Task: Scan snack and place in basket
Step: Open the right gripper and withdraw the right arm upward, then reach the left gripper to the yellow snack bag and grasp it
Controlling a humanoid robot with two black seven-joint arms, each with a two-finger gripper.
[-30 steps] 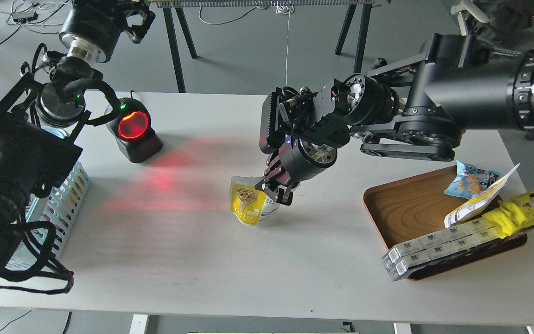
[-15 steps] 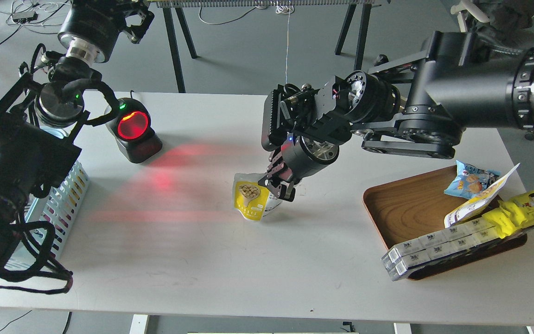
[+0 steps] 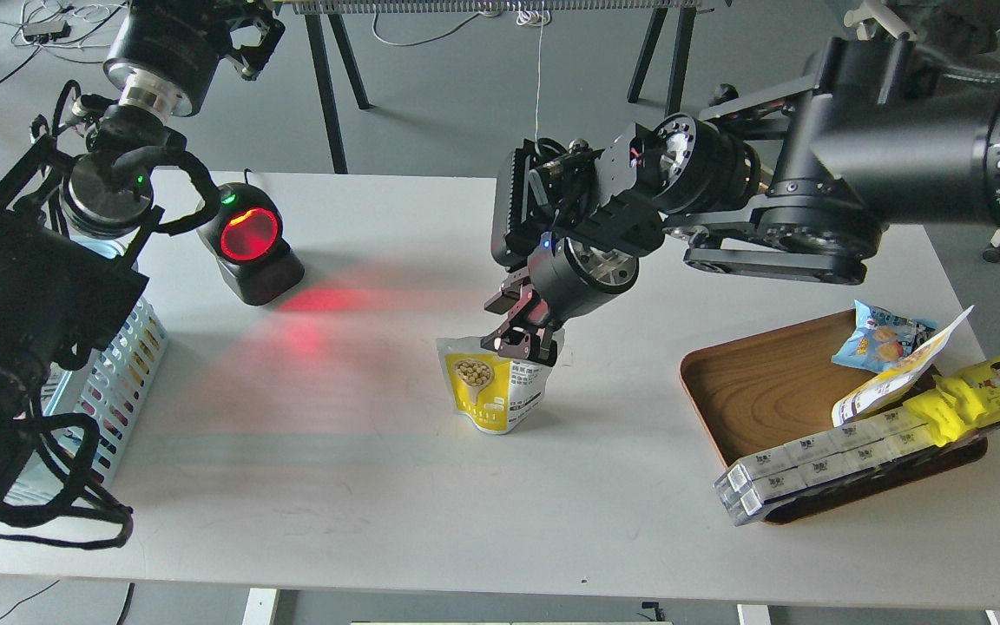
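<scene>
The snack (image 3: 494,388), a small yellow and white pouch with beige beans printed on it, stands upright at the middle of the table. My right gripper (image 3: 524,340) comes down from above and is opening at the pouch's top edge. The light blue basket (image 3: 128,365) sits at the table's left edge, mostly hidden behind my left arm. My left gripper (image 3: 250,33) is raised at the top left, above and behind the scanner; it is dark and its fingers cannot be told apart.
A black barcode scanner (image 3: 250,242) with a glowing red window stands at the back left and throws red light across the table. A brown wooden tray (image 3: 760,382) at the right holds a blue chip bag (image 3: 878,337), a yellow pack (image 3: 986,386) and boxed packs.
My right gripper has turned and shifted slightly right with the pouch. The pouch now stands more upright, with more of its white side showing. The left arm has barely moved.
</scene>
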